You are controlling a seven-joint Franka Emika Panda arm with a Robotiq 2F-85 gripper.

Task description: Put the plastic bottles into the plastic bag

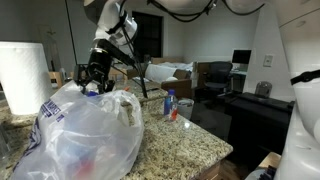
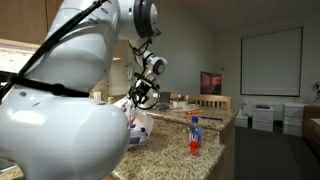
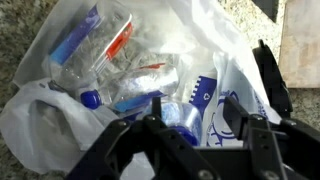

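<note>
The arm (image 1: 118,30) bends down from above. Its gripper (image 1: 95,79) hangs just over the plastic bag (image 1: 80,135), jaws apart and empty.

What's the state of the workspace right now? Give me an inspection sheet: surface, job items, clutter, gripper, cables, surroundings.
Surface: speckled granite counter, no spills seen.
Job's things: plastic bag open at the top, several bottles inside; one bottle with red-orange colouring upright on the counter, apart from the bag.
Clutter: paper towel roll behind the bag.
Grippers: gripper above the bag's mouth, jaws parted, holding nothing.
Cables: dark cable looping overhead from the arm.
Surroundings: desk with monitor; white board on the wall.
</note>
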